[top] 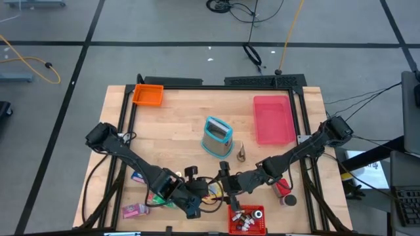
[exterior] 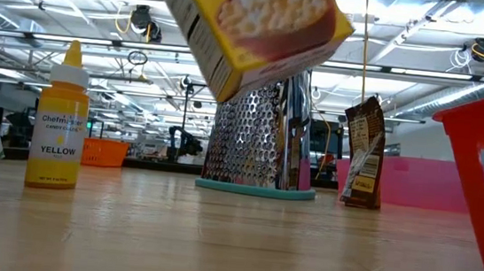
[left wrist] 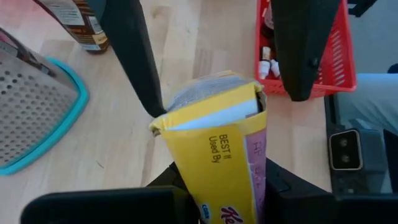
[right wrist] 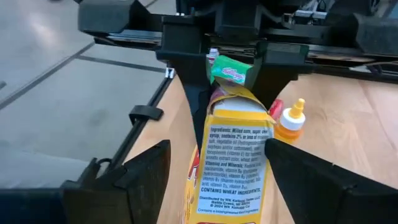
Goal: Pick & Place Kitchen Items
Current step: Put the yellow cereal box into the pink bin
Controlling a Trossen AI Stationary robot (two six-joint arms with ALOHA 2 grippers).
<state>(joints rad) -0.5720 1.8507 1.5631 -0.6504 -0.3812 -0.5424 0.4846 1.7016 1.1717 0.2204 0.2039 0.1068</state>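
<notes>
- From above, the yellow cereal box [top: 211,191] is almost wholly hidden between the two arms near the table's front edge; only a sliver of yellow shows there.
- In the low view the box [exterior: 253,25] hangs tilted above the wood, its top cut off by the frame, and no claw shows.
- The left claw [left wrist: 217,186] is clamped on the upper end of the box [left wrist: 217,149], which pokes forward between its dark fingers [left wrist: 134,50] with the opened flap end up.
- The right claw [right wrist: 217,180] faces the box's ingredient panel [right wrist: 233,162] with its fingers [right wrist: 146,171] spread wide on either side; whether they touch the carton is hard to tell.
- Beyond the box stand a small yellow bottle [right wrist: 291,119] and a green packet [right wrist: 231,70], the packet partly hidden by the left arm.
- The red basket [top: 247,220] at the front edge holds tiny bottles, too small to make out.
- The metal grater [exterior: 255,137] stands upright mid-table, a brown packet [exterior: 365,152] beside it.
</notes>
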